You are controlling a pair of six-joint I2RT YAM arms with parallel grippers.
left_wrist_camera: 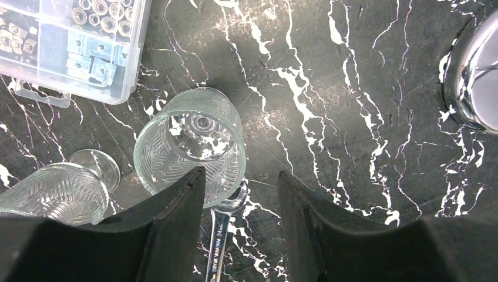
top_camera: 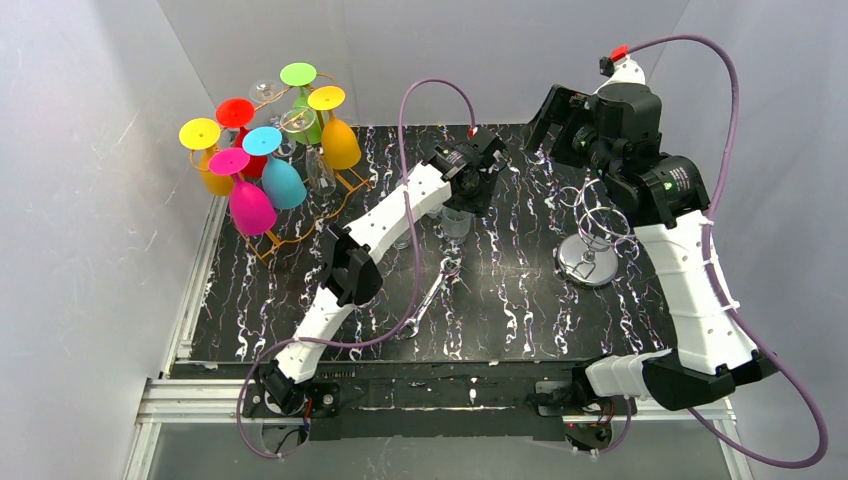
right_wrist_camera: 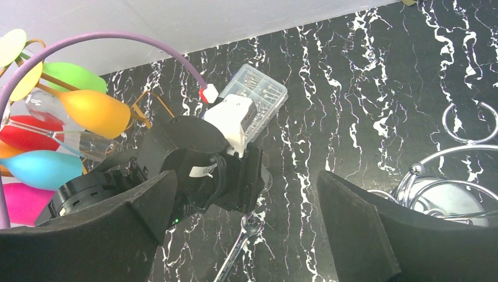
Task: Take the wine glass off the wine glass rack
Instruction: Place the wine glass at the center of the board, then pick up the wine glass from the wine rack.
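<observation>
My left gripper [left_wrist_camera: 241, 182] hung open over the table, its jaws parted and holding nothing. Just beyond my left finger stood a clear wine glass [left_wrist_camera: 191, 144], seen from above and free of my pads. A second clear glass [left_wrist_camera: 53, 191] stood upright near it. One wrench [left_wrist_camera: 220, 235] lay under the jaws, and one parts box [left_wrist_camera: 70, 47] sat farther out.

My right gripper [right_wrist_camera: 246, 176] was raised near the back of the table, also spread wide and empty.

The chrome rack [top_camera: 590, 240] carried no glass that I could see, so I judged the lift-off done, with only my withdrawal left.

That made two racks. The orange wire rack [top_camera: 275, 245], well apart at the back left, held six coloured glasses [top_camera: 250, 208] and some clear ones I could not count.
</observation>
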